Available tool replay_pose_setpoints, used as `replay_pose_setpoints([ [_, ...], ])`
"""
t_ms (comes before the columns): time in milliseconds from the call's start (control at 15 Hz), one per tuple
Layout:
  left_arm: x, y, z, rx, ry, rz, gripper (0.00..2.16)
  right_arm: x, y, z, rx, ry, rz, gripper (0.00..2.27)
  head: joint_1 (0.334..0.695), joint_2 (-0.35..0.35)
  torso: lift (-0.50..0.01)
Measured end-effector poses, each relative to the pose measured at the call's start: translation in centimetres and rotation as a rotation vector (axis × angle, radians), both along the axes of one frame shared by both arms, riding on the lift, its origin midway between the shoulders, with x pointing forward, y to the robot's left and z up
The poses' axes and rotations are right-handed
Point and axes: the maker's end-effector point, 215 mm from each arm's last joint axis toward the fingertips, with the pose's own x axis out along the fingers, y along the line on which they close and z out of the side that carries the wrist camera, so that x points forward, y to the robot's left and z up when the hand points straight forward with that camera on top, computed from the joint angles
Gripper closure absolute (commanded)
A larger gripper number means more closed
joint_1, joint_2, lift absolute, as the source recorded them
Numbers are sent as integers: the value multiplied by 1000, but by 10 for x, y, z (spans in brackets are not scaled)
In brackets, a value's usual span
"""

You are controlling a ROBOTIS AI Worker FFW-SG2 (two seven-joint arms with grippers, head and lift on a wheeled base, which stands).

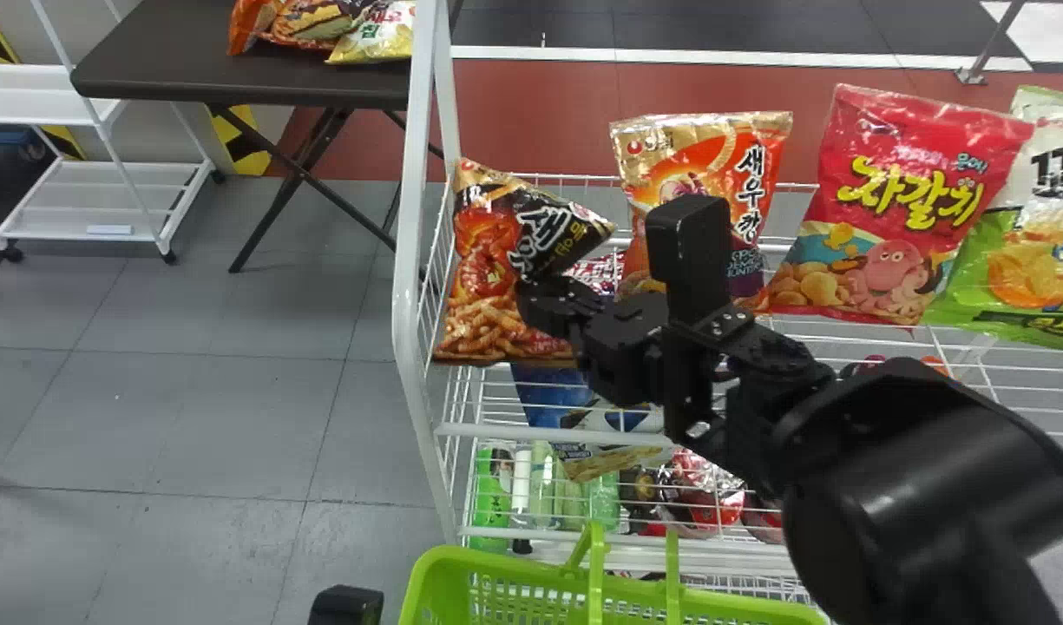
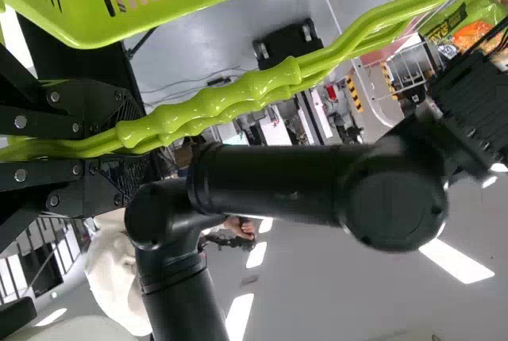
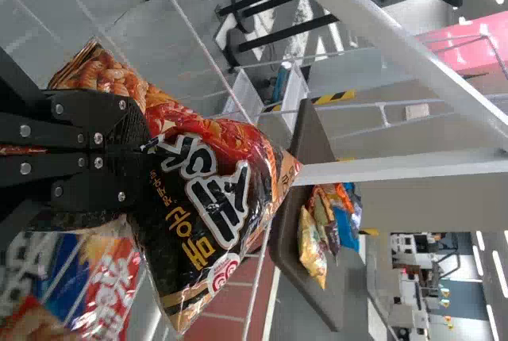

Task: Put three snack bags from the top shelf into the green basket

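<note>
Nearest you, the green basket (image 1: 514, 566) is low in front of the rack, its handle (image 2: 230, 107) clamped between the fingers of your left gripper (image 2: 131, 147). Beyond it, your right gripper (image 3: 147, 147) is closed on the black-and-red shrimp snack bag (image 3: 210, 182), at the robot's left end of the top shelf (image 1: 496, 430), beside the white end frame (image 1: 407, 295).

Expect that bag to be light, puffed with air and slick, with crunchy pieces that would crush under a hard squeeze. Your pinch takes its side, and the film creases around the fingers; it should carry if you squeeze no harder than needed, though the loose top may swing and catch the wire. For the orange-and-gold shrimp snack bag (image 1: 709, 165), the red snack bag (image 1: 908, 208) and the green-and-white snack bag (image 1: 1030, 260) farther along, a side edge or the flat top seal looks the kinder hold.

The right wrist view gives you the finger contact, which the head view leaves tangled with the dark gripper. The head view gives you the row of bags and the basket below; the left wrist view, the grip on the handle. Farthest off, more snack bags lie on the dark table (image 1: 193, 52).
</note>
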Motion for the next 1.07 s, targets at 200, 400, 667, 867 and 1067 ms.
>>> replay_pose_setpoints([
  [200, 0, 0, 1, -8, -1, 0, 1453, -40, -41, 13, -128, 26, -27, 2192, 695, -108, -46],
  [400, 1, 1, 1, -19, 3, 1, 1453, -78, -89, 38, -167, 57, -56, 2192, 695, -222, -46],
  [667, 5, 2, -1, -43, 8, 11, 1453, -118, -145, 52, -213, 117, -109, 2192, 695, -350, -46],
  [867, 13, 2, -7, -57, -5, 32, 1453, -153, -173, 51, -213, 219, -117, 2192, 695, -350, -46],
  [1067, 20, 2, -9, -57, -22, 57, 1453, -173, -177, 74, -93, 252, -75, 2189, 695, -350, -46],
])
